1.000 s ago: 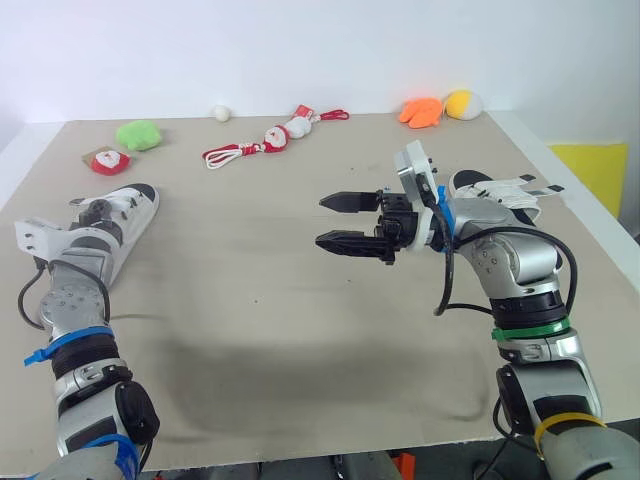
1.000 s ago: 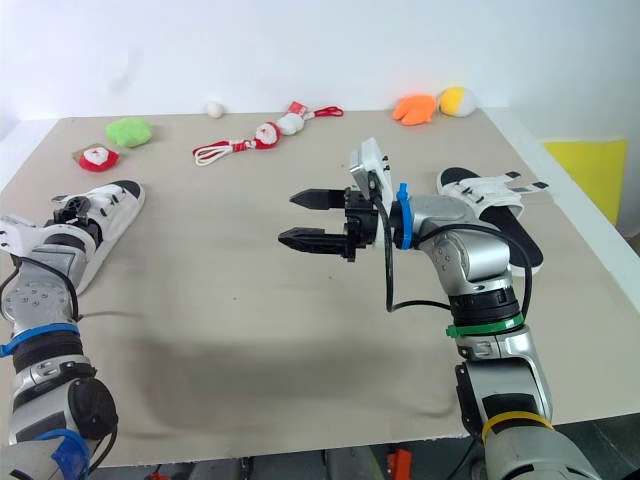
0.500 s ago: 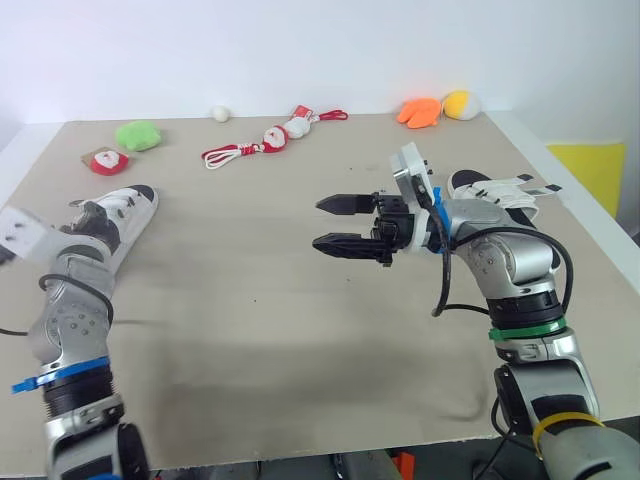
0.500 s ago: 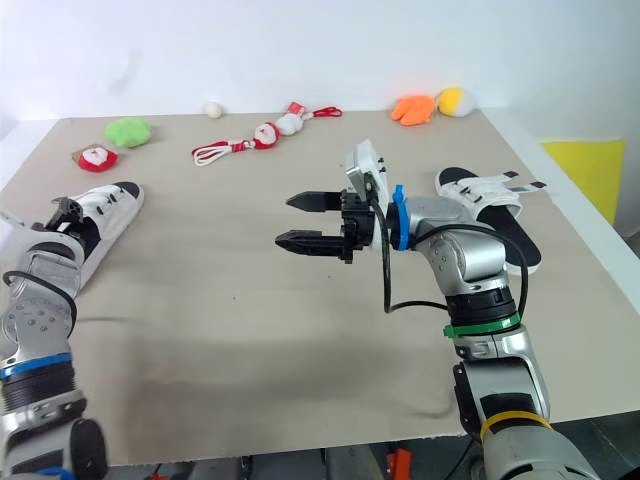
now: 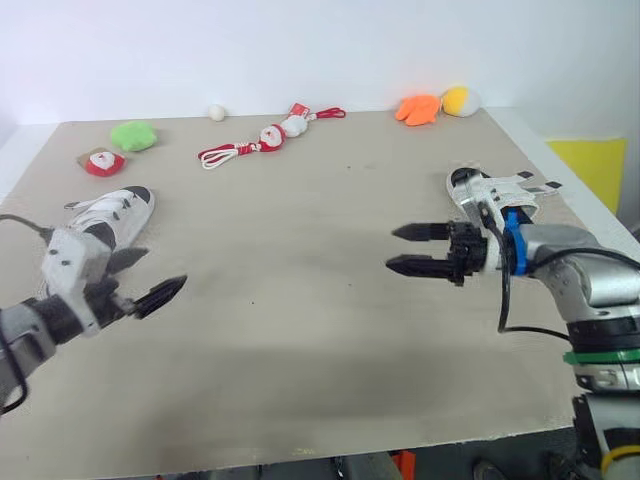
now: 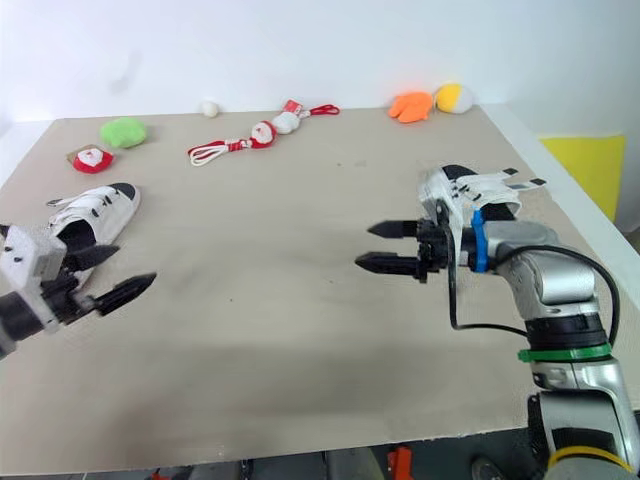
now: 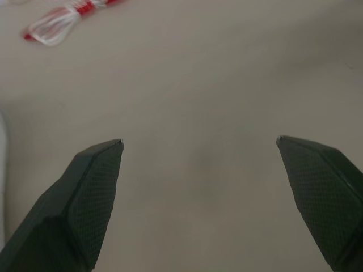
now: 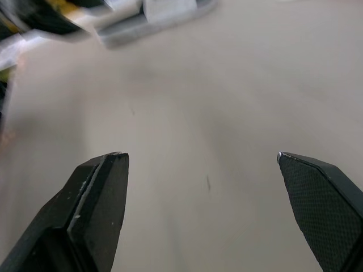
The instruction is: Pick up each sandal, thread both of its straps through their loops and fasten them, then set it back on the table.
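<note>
Left hand (image 5: pixel 166 268), fingers apart, is swinging off the white sandal (image 5: pixel 118 212); right hand (image 5: pixel 391 249), also apart, is withdrawing far from it, leaving 0 sandals held.

We note two white sandals with black soles, well apart, both sole-down on the desk (image 5: pixel 300 300). The left sandal (image 5: pixel 108 216) lies near the left edge, straps across its upper. The right sandal (image 5: pixel 492 190) lies near the right edge, strap ends splayed outward.
</note>
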Robot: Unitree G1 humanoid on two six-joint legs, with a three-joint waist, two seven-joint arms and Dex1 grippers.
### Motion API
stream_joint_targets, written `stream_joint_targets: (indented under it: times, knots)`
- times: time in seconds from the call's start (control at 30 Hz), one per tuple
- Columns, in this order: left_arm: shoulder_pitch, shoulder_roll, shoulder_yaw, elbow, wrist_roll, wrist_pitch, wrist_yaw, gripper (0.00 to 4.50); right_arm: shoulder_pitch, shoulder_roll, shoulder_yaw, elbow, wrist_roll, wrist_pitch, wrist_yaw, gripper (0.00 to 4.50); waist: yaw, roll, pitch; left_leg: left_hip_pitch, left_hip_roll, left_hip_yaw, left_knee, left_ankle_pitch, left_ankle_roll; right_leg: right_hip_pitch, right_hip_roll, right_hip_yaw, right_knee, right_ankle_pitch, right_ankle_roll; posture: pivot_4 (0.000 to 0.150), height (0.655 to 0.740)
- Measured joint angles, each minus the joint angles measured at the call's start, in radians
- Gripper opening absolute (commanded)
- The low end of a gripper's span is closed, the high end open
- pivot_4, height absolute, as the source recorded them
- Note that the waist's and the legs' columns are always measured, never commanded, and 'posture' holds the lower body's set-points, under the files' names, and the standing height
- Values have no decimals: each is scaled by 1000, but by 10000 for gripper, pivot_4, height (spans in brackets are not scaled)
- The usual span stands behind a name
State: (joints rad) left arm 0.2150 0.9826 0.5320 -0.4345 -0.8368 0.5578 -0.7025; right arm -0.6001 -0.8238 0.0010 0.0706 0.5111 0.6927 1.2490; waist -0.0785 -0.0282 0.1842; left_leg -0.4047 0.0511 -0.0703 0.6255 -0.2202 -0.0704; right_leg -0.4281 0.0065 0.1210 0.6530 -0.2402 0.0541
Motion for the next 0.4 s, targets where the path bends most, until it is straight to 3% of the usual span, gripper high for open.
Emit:
stream_joint_targets:
  times: [0.2,0.4]
  knots:
    - [49,50,109,26,34,31,-173,44729,134,-50,-33,-74,-46,-1,-101,45000,0,3,2,0,0,2,2,0,0,0,-1,2,0,-1,-3,1500,7400]
    - [17,17,93,40,75,30,-173,44729,179,-93,-100,-88,-41,11,-117,45000,1,3,2,1,-1,2,3,0,0,1,-1,1,0,1,1,1500,7400]
